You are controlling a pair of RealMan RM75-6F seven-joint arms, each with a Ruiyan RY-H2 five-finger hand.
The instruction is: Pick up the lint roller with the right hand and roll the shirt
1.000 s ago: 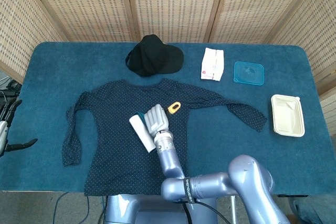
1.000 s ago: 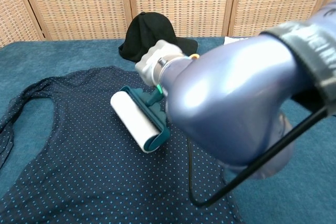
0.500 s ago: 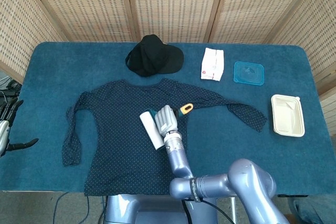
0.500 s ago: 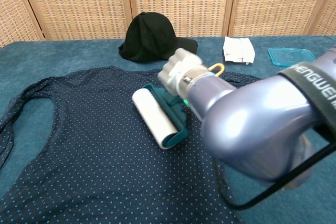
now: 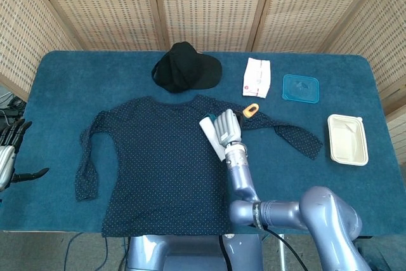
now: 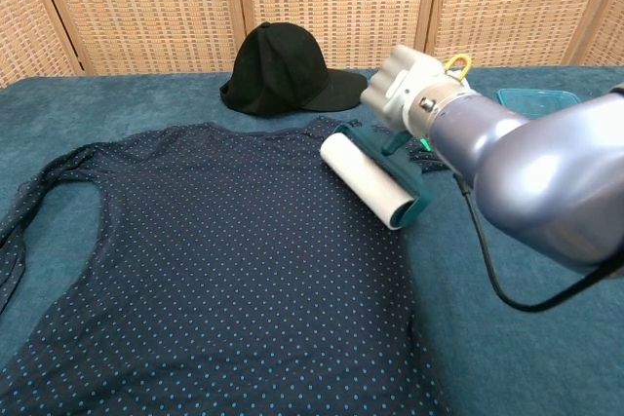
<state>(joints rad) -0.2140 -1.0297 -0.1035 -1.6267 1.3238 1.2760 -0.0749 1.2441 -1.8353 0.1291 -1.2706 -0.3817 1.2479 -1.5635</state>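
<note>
One large blue table (image 5: 57, 93) fills the room's middle, and a dark dotted shirt (image 5: 158, 157) lies flat across it. At the shirt's two o'clock edge, the right hand (image 5: 226, 128) is wrapped around the handle of a lint roller (image 6: 369, 180), whose white drum appears to rest on the fabric. The left hand (image 5: 7, 150) hangs with its fingers spread at nine o'clock, off the table. Rolling well likely means even downward pressure and straight strokes, so the thin cloth does not bunch.

A navy shirt (image 5: 158, 157) with pale blue dots is shown at frame centre. The lint roller (image 6: 368, 178) is white with a teal frame. A black cap (image 5: 185, 68) is seen above.
</note>
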